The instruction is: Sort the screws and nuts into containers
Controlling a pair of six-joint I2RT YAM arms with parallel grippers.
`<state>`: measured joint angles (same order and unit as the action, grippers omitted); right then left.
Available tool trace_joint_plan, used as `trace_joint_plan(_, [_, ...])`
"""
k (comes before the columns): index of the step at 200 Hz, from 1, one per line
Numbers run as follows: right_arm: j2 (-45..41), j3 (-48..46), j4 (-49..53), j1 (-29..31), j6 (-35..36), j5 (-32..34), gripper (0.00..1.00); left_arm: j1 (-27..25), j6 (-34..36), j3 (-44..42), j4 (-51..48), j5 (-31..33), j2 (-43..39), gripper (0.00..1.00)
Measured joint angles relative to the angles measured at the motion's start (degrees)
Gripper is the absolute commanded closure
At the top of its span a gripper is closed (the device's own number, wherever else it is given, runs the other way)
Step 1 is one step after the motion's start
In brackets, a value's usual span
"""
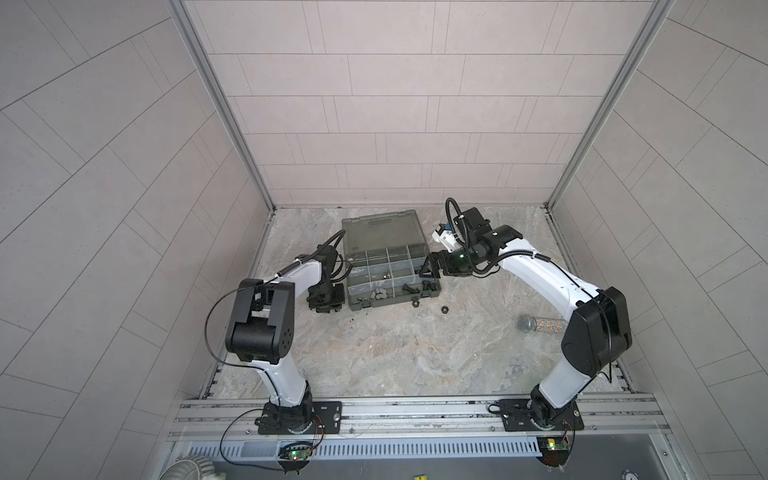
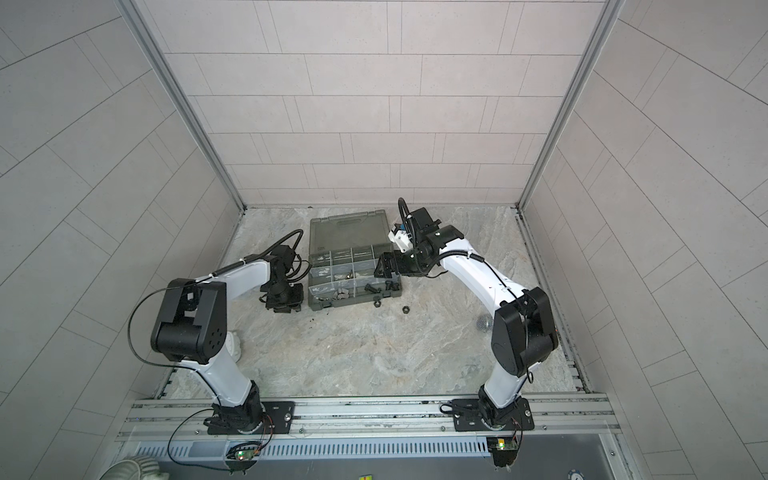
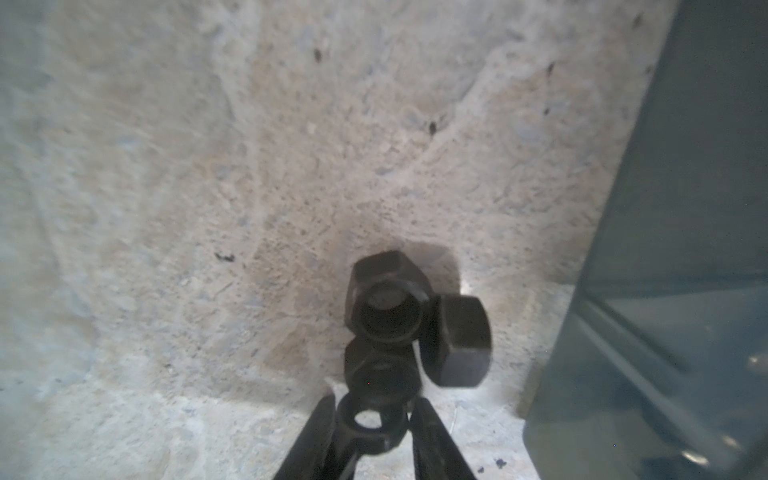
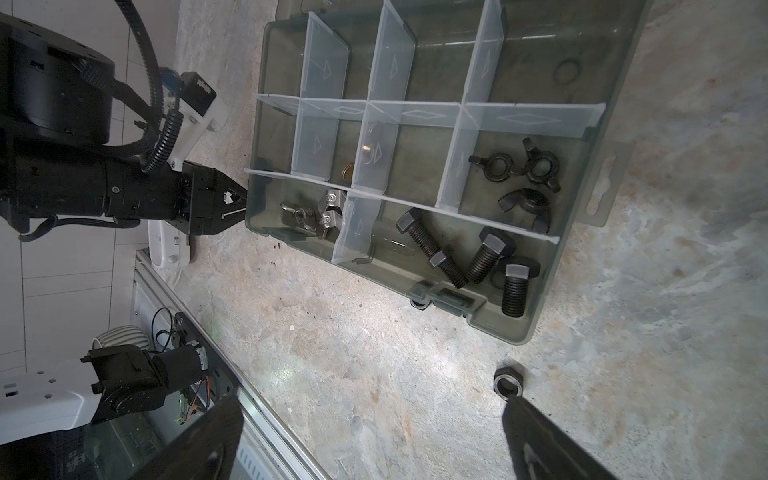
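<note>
My left gripper (image 3: 371,432) is down on the table beside the left end of the grey case (image 1: 353,305), shut on a black hex nut (image 3: 370,422). Three more black nuts (image 3: 386,307) lie bunched just beyond it. My right gripper (image 4: 374,449) hangs open and empty over the case's right end (image 1: 432,270), and a loose hex nut (image 4: 508,381) lies by one fingertip. Several screws (image 4: 486,257) fill a front compartment. Black wing nuts (image 4: 528,170) and silvery wing nuts (image 4: 316,212) sit in others. In both top views two nuts (image 1: 444,309) (image 2: 377,303) lie before the case.
The case lid (image 1: 382,228) lies open and flat toward the back wall. A microphone (image 1: 540,323) with a glittery handle rests on the table at the right, under my right arm. Metal rails (image 1: 415,409) run along the front edge.
</note>
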<state>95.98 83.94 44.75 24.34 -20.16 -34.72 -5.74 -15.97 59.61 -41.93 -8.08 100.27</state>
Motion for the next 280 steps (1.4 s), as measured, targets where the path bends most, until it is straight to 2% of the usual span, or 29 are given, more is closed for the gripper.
trace_joint_plan(24, [0.0, 0.15, 0.04, -0.04, 0.0, -0.28, 0.01, 0.0, 0.0, 0.31, -0.26, 0.02, 0.28, 0.67])
trace_joint_plan(44, [0.0, 0.5, 0.07, -0.28, 0.0, -0.55, 0.01, 0.0, 0.11, 0.87, -0.52, 0.04, 0.72, 0.79])
trace_joint_plan(53, [0.0, 0.76, 0.09, -0.33, 0.0, -0.66, 0.01, 0.0, 0.09, 1.27, -0.57, 0.13, 1.03, 0.8])
trace_joint_plan(144, [0.0, 1.55, 1.01, -1.22, 0.37, -1.03, 0.01, -0.02, 0.33, 1.86, 0.15, -0.5, 1.14, 0.82])
trace_joint_plan(203, [0.0, 1.57, 1.62, -1.27, 0.83, -1.42, 0.01, -0.9, -0.61, 0.94, -2.95, -0.44, -5.49, 0.82])
trace_joint_plan(247, [0.0, 1.55, 1.79, -1.55, 1.16, -1.84, 0.01, -4.28, -1.44, 2.36, -6.43, -0.28, -8.04, 0.82])
trace_joint_plan(280, [-0.22, 1.22, 1.75, -2.16, 1.49, -2.01, 0.01, -8.44, -2.25, 9.62, -8.57, 0.0, -6.43, 0.82])
